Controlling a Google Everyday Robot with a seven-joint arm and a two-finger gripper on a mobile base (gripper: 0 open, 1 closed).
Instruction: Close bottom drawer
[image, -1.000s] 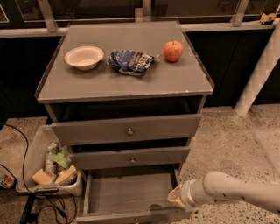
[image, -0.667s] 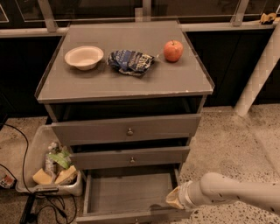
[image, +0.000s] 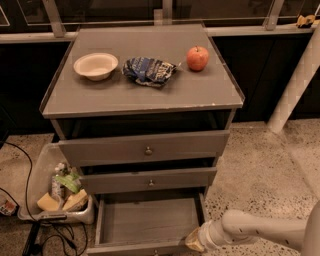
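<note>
The bottom drawer (image: 150, 220) of the grey cabinet stands pulled far out, its shallow box empty and its front edge at the bottom of the view. My gripper (image: 195, 240) is at the drawer's front right corner, at the end of the white arm (image: 260, 232) that comes in from the right. It looks close to or touching the drawer front. The middle drawer (image: 148, 180) and top drawer (image: 145, 148) above are slightly out.
On the cabinet top (image: 100, 95) lie a white bowl (image: 95, 65), a blue chip bag (image: 148, 70) and a red apple (image: 197, 58). A clear bin (image: 35, 175) with items stands on the floor at the left, with cables beside it. A white post (image: 295, 80) stands at the right.
The view has not shifted; the cabinet sits where it did before. My gripper has moved down but is still at the drawer's front right corner. The drawer looks as far out as before.
</note>
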